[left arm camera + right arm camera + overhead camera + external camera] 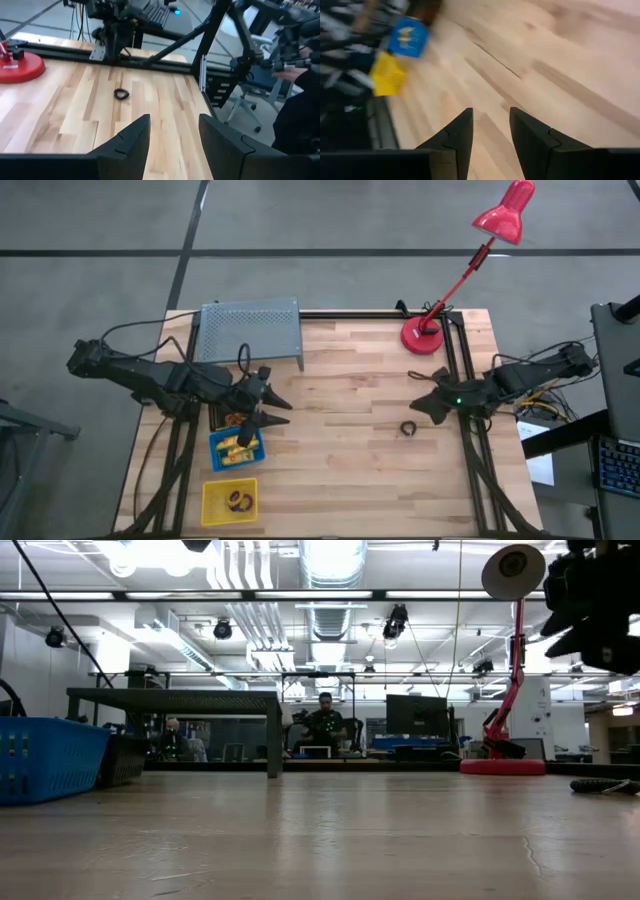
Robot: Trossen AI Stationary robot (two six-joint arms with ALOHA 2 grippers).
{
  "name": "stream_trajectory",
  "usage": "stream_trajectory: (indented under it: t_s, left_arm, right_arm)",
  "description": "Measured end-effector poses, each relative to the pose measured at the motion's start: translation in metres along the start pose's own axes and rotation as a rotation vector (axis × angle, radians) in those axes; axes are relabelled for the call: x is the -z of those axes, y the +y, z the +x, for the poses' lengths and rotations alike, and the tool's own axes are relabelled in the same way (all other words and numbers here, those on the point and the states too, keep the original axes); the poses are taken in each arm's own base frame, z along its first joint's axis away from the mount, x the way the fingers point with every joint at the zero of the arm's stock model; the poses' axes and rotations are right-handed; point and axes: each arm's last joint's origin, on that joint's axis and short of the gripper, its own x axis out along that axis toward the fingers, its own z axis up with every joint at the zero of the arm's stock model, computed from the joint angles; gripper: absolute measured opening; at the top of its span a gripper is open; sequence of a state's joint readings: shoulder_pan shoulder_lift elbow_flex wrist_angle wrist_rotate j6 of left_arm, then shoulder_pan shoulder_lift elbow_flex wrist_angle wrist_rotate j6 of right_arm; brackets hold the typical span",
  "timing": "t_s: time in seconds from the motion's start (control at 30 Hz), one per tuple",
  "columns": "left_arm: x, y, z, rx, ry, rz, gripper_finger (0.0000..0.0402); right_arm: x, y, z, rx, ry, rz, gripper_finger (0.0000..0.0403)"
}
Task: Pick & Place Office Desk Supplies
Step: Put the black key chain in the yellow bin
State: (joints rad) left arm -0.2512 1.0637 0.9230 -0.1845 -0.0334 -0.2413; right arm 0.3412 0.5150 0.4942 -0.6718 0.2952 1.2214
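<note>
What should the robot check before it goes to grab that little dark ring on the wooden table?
1. Small dark ring lying free on the wooden table: ok.
2. Right gripper open and empty: ok.
3. Left gripper open and empty, over by the bins: ok.
4. Red desk lamp standing away from the ring: ok.
5. Square blue bin has room left: cannot tell; it already holds yellow pieces.
6. Square yellow bin within reach of the right arm: cannot tell.

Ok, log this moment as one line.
left gripper: open, empty, by blue bin | right gripper: open, empty | dark ring: loose on table
</note>
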Motion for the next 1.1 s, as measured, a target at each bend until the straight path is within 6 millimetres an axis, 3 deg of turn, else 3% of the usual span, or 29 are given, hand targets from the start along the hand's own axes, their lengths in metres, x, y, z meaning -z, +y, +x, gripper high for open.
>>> stream_trajectory:
  t_s: [0.17, 0.5, 1.1]
  left_arm:
    - [0.004, 0.001, 0.0, -0.01, 0.041, 0.001, 0.0174]
    - [0.012, 0.003, -0.001, -0.03, 0.121, 0.004, 0.0174]
    - [0.017, 0.004, -0.002, -0.043, 0.173, 0.006, 0.0174]
  right_arm:
    - [0.0, 0.017, 0.013, 0.179, 0.12, 0.065, 0.0125]
    - [0.007, 0.045, 0.058, 0.408, 0.245, 0.012, 0.0125]
    - [0.034, 0.029, 0.12, 0.692, 0.323, 0.072, 0.0125]
